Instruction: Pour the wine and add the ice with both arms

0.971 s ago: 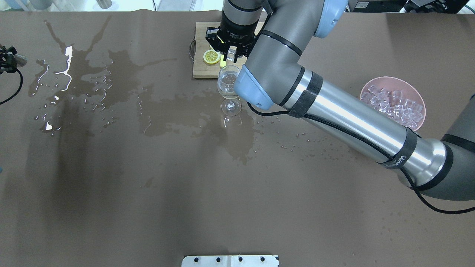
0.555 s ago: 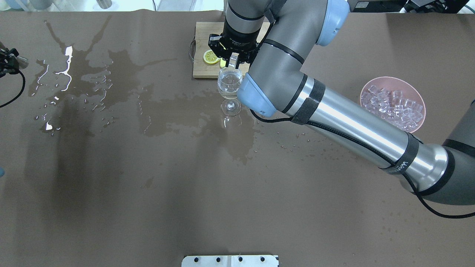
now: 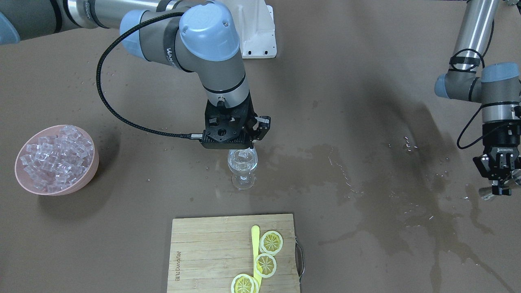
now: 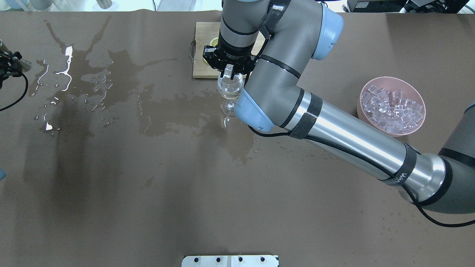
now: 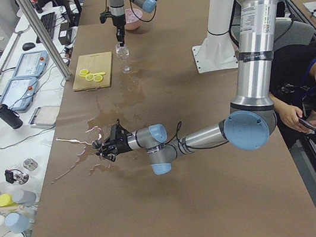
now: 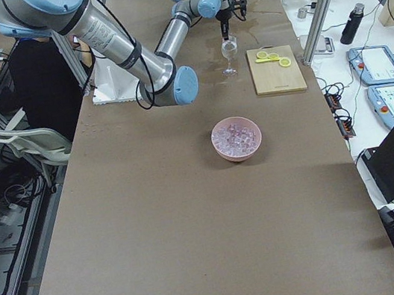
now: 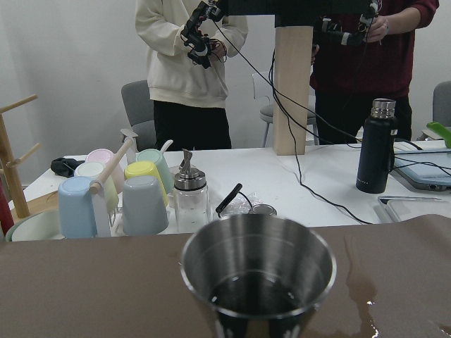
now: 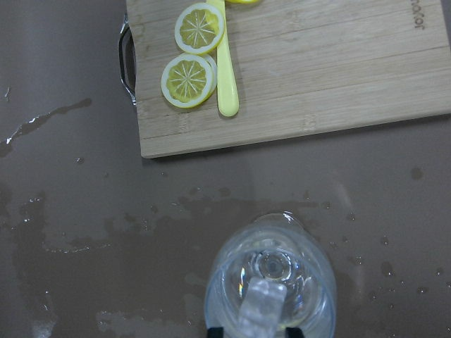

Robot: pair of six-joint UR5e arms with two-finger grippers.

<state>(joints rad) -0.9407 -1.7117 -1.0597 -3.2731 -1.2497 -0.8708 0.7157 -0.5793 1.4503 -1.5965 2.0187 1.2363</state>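
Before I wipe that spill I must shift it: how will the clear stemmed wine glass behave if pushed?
Probably tippy: the clear stemmed wine glass holds liquid high above a small foot. It may skid, since the brown cover beneath looks wet.

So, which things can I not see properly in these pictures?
Whether the right gripper clamps the ice cube: right wrist view's bottom edge cuts the fingertips; front view, its own body hides them.
How much wine the glass holds: clear, seen from above in right wrist view.
What the steel cup holds: dark, reflective inside, left wrist view.
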